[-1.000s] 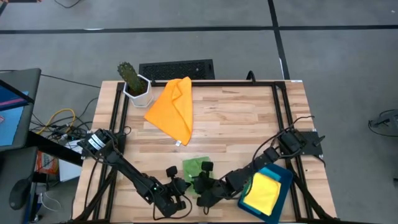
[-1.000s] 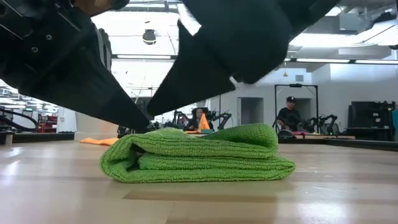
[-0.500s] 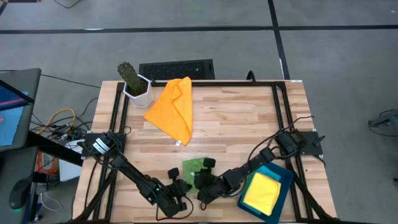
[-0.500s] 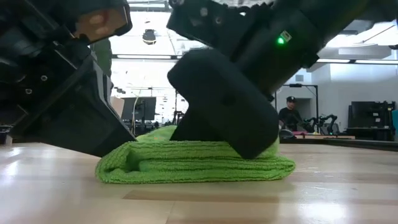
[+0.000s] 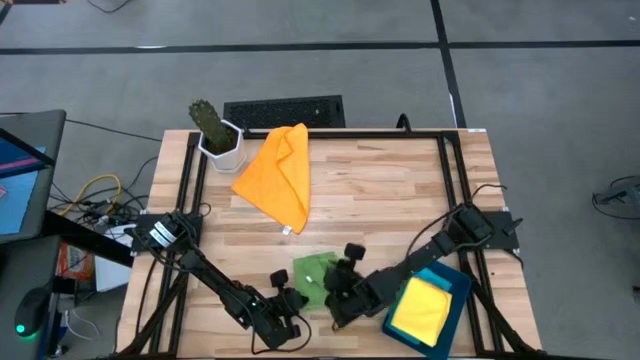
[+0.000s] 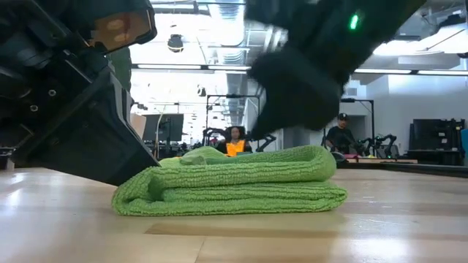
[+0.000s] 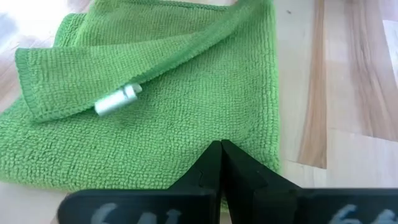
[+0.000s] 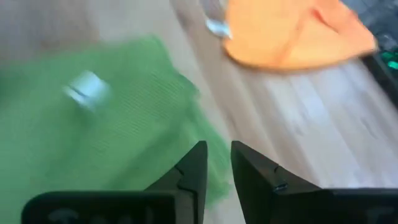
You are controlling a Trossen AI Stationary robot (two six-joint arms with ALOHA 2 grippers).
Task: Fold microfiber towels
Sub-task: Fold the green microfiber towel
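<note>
A green towel (image 5: 314, 270) lies folded in several layers near the table's front edge, a white tag (image 7: 115, 100) on its top layer. My left gripper (image 7: 221, 148) is shut, with its tips on the towel's near left part. My right gripper (image 8: 216, 152) hangs just above the towel's right part (image 6: 292, 157), its fingers a little apart with nothing between them. An orange towel (image 5: 280, 172) lies loosely bunched at the far left. A yellow towel (image 5: 420, 309) rests in the dark teal tray (image 5: 458, 290). My left gripper presses its shut fingertips down on the green towel's top layer near the near left edge (image 7: 205, 134), slanting down from the table's near left. The towel lies flat on the table under them, folded in several layers.
A cactus in a white pot (image 5: 216, 133) stands at the far left corner, with a black keyboard (image 5: 284, 110) behind the far edge. Bare wood (image 5: 390, 190) fills the middle and far right. People sit in the room beyond the table.
My right gripper came down on the green towel's top, flattening the fold, then rose off it, tipped and moved toward the far right. The towel's top layer has sprung up a little. The towel's left end has slid slightly leftward under my left gripper.
</note>
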